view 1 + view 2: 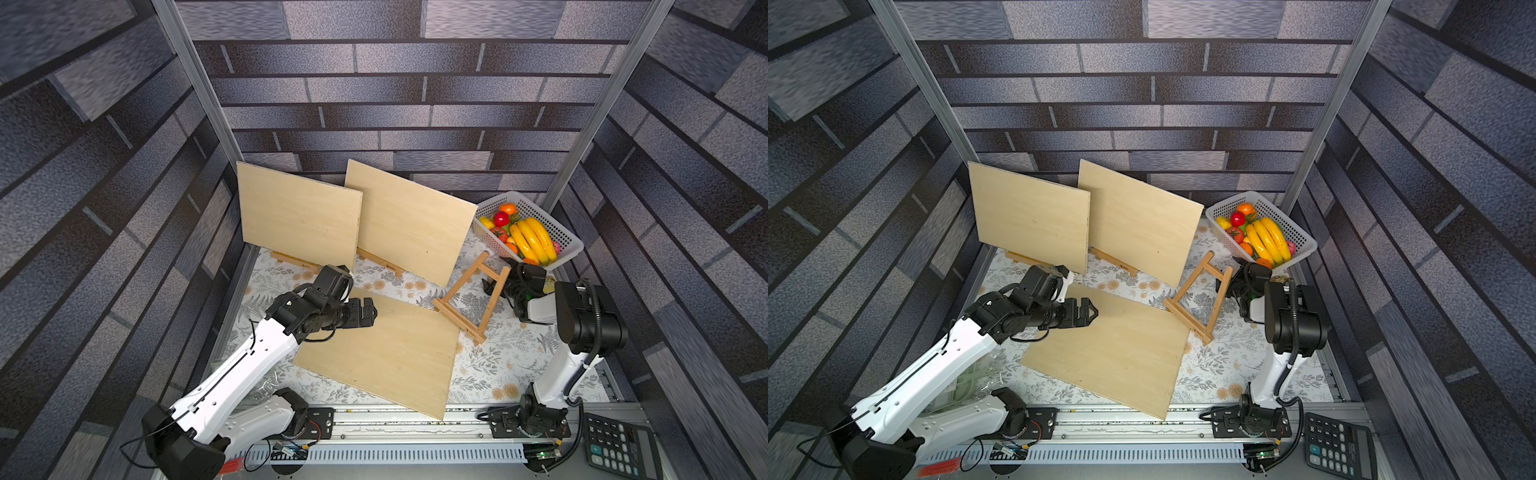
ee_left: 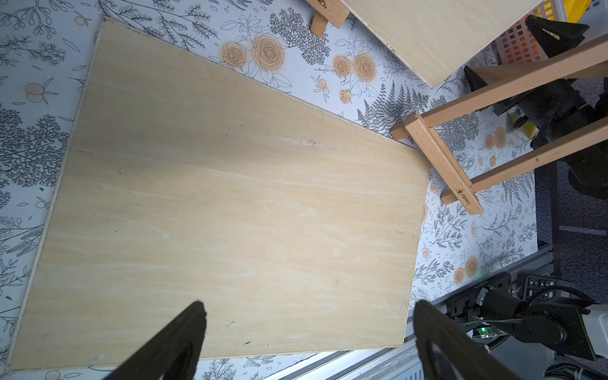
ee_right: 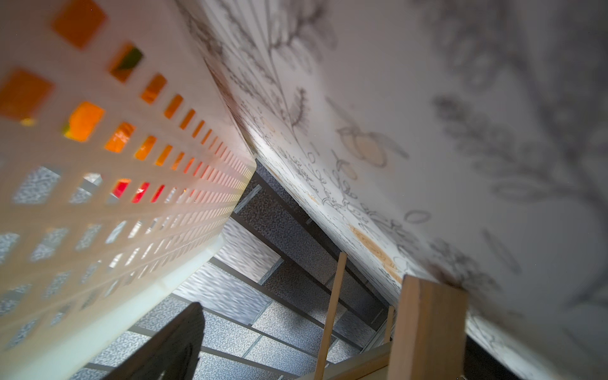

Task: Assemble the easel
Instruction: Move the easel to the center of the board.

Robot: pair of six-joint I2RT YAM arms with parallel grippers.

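Now | left arm stretched over flat board, jaws apart | right arm low beside easel, jaws apart

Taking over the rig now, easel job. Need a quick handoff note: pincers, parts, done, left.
Left pincer: open, empty, hovering over the flat board.
Right pincer: open, at the upper end of the loose easel; can't tell whether it touches.
Parts: the flat board lies on the table. The loose easel sits at its far corner and seems to be standing, not lying down.
Done: two back boards stand on easels by the rear wall.
Left: probably set the flat board on the loose easel.
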